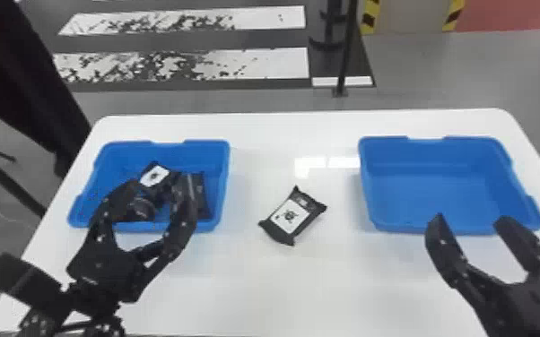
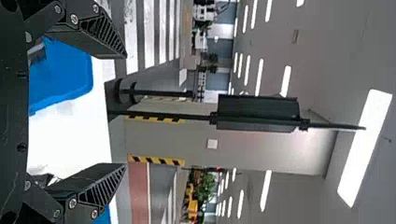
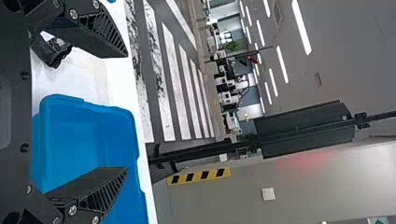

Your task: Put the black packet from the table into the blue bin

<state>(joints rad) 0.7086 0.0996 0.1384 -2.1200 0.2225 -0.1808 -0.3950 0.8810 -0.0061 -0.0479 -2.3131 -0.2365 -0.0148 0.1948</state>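
The black packet (image 1: 289,217) lies askew on the white surface (image 1: 255,291) between two blue bins, both the left gripper (image 1: 160,192) and the right gripper (image 1: 470,218) holding their fingers open and empty. A pinch on only a crimped end could let it slip or swivel, and a low carry could snag the bin's rim (image 1: 435,231).

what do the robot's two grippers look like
The black left gripper and black right gripper each have two tapering fingers with slatted sides and round silvery screws at their bases; a flat black block juts out beside the left one.
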